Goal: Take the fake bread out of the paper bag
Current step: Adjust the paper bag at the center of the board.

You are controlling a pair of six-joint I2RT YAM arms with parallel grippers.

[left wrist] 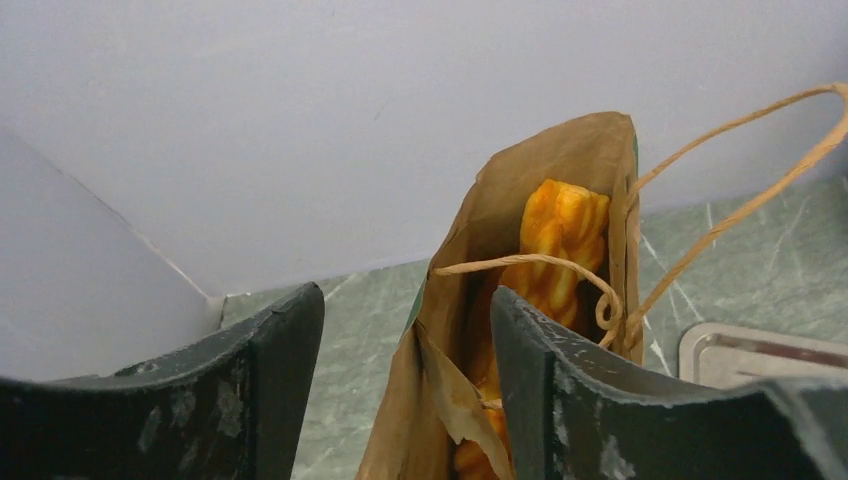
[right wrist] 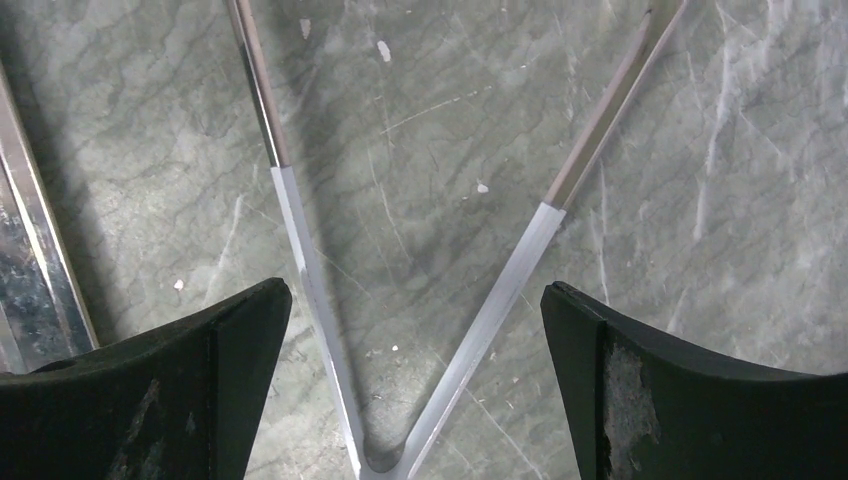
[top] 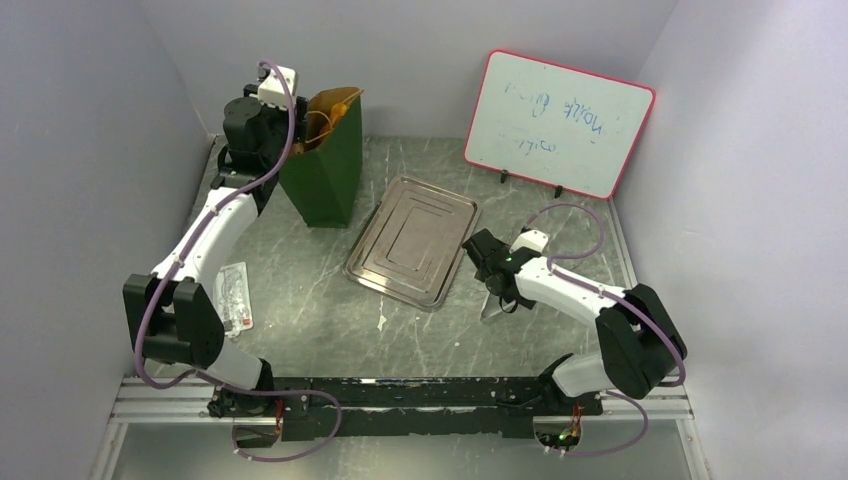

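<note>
The dark green paper bag (top: 325, 170) stands upright at the back left, its brown inside and twisted handles showing in the left wrist view. Orange fake bread (left wrist: 560, 240) sits on end inside the paper bag (left wrist: 500, 190), below the rim. My left gripper (top: 300, 125) hovers at the bag's mouth. In its own view the left gripper (left wrist: 405, 300) is open, with the bag's torn near wall between the jaws, which are not pressed on it. My right gripper (top: 497, 290) is open low over the table, far from the bag.
A steel tray (top: 412, 240) lies mid-table, right of the bag. Metal tongs (right wrist: 480, 330) lie on the table beneath the right gripper (right wrist: 415, 290). A whiteboard (top: 557, 122) leans at the back right. A clear plastic packet (top: 233, 295) lies by the left arm.
</note>
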